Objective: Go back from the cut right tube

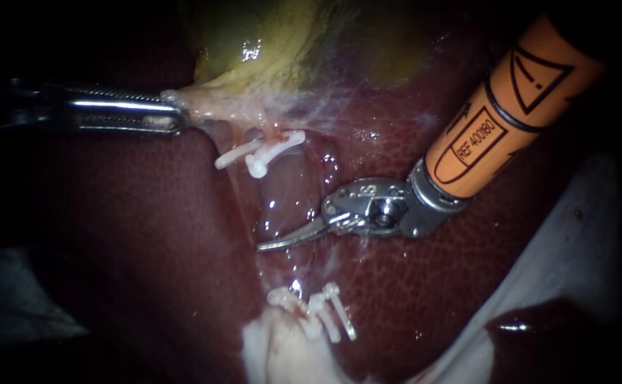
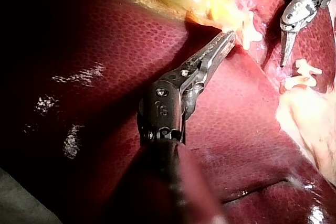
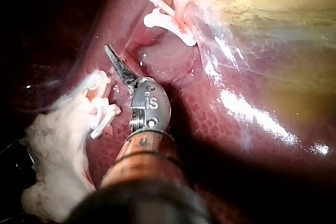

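Observation:
My right instrument, on an orange shaft, shows curved blades lying together with nothing between them. They hang over the wet gap between two groups of white clips. The upper clips sit on a stump under the gallbladder. The lower clips sit on a stump in pale fat. I cannot tell which tube is the right one. My left instrument is shut on pale tissue at the gallbladder's neck and holds it out to the left. The right wrist view shows the blades between the upper clips and lower clips.
Dark red liver surrounds the site. White fatty tissue lies below the lower clips. A white cloth borders the liver at the lower right, a grey one at the lower left.

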{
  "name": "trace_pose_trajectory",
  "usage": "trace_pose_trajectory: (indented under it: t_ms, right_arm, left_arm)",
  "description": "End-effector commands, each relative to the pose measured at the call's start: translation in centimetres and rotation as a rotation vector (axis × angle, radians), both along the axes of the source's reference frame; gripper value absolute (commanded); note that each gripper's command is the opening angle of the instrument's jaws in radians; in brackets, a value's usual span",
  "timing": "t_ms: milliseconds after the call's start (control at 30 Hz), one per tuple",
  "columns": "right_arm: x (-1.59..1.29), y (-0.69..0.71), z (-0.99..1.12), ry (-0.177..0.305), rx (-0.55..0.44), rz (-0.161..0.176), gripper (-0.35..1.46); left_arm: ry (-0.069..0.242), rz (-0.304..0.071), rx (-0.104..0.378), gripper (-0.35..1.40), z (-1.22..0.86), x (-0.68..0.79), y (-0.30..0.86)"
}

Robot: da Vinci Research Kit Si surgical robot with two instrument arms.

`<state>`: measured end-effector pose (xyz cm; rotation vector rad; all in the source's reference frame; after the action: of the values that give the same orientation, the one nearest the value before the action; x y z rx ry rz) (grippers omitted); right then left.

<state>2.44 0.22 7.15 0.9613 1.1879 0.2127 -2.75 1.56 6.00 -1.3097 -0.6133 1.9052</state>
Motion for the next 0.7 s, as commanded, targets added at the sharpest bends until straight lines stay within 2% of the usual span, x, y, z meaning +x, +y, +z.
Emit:
trace_pose_trajectory:
  t_ms: [33, 100, 133, 200, 267, 433, 467, 500, 533, 567, 667, 700]
  right_arm:
    - [0.00, 0.00, -0.01, 0.005, 0.003, -0.002, -0.35]
    - [0.02, -0.01, -0.02, 0.008, 0.004, -0.001, 0.36]
    - [0.04, -0.02, -0.03, 0.002, 0.000, 0.009, 0.79]
    - [0.06, -0.03, -0.04, -0.012, -0.010, 0.039, 1.19]
    - [0.07, -0.03, -0.05, -0.022, -0.016, 0.058, 1.26]
    - [0.04, -0.04, -0.05, -0.023, -0.017, 0.060, 1.30]
    - [0.01, -0.05, -0.06, -0.028, -0.021, 0.072, 1.31]
    - [-0.02, -0.06, -0.07, -0.039, -0.029, 0.094, 1.31]
    - [-0.05, -0.07, -0.09, -0.057, -0.042, 0.131, 1.36]
    - [-0.11, -0.09, -0.14, -0.087, -0.058, 0.189, 1.43]
    - [-0.29, -0.14, -0.31, -0.173, -0.106, 0.345, 1.43]
    - [-0.35, -0.15, -0.37, -0.181, -0.140, 0.367, 1.43]
  left_arm:
    - [0.000, 0.000, 0.000, -0.35, 0.00, 0.00, 0.00]
    - [0.000, 0.000, 0.000, -0.35, 0.00, 0.00, 0.00]
    - [0.000, 0.000, 0.000, -0.35, 0.00, 0.00, 0.00]
    - [0.000, 0.000, 0.000, -0.35, 0.00, 0.00, 0.00]
    - [0.002, -0.002, -0.001, -0.35, 0.00, 0.00, 0.00]
    - [0.002, -0.002, -0.001, -0.35, 0.00, 0.00, 0.00]
    - [0.002, -0.002, -0.001, -0.35, 0.01, 0.00, 0.00]
    - [0.002, -0.002, -0.001, -0.35, 0.01, 0.00, 0.00]
    - [0.001, -0.002, -0.001, -0.35, 0.01, 0.00, 0.00]
    - [0.001, -0.002, -0.001, -0.35, 0.01, 0.01, 0.00]
    - [0.001, -0.001, -0.001, -0.35, 0.01, 0.01, 0.01]
    - [0.001, -0.001, -0.001, -0.35, 0.02, 0.01, 0.01]
